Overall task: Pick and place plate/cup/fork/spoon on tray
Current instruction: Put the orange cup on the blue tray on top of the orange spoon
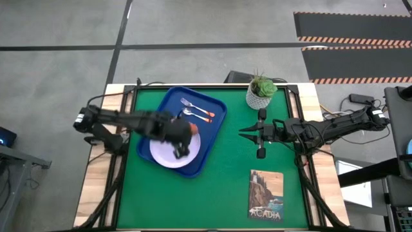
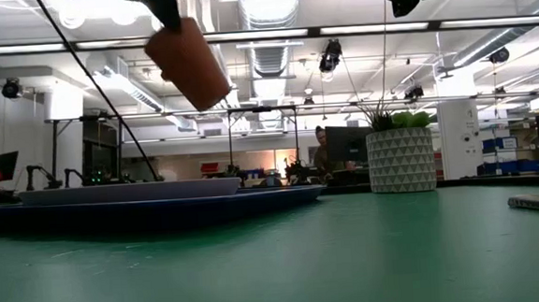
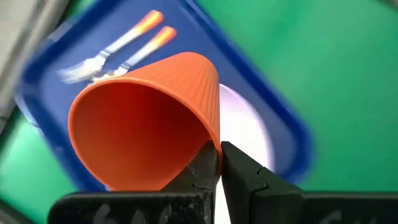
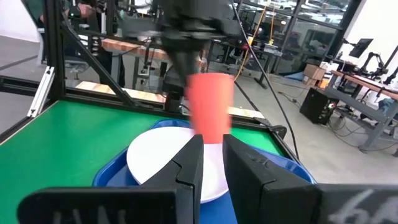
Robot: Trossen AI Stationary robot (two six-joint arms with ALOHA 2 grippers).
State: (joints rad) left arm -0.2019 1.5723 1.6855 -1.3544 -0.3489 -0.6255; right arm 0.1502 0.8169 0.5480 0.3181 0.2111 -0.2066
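Left gripper [image 3: 218, 163] clamping the small orange-red plastic cup [image 3: 146, 118] by its rim.
Cup held above the round pale plate [image 1: 174, 152] (on the rectangular blue tray [image 1: 215, 132]).

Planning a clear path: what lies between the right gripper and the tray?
Only bare green mat separates the right gripper from the tray, as the high view shows.

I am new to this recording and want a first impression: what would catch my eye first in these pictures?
First, the orange cup, held in the air by the left gripper with its jaws pinching the wall, above the plate on the blue tray. The fork and spoon already lie side by side on the tray's far part. The right gripper hangs over the green mat, near the potted plant.
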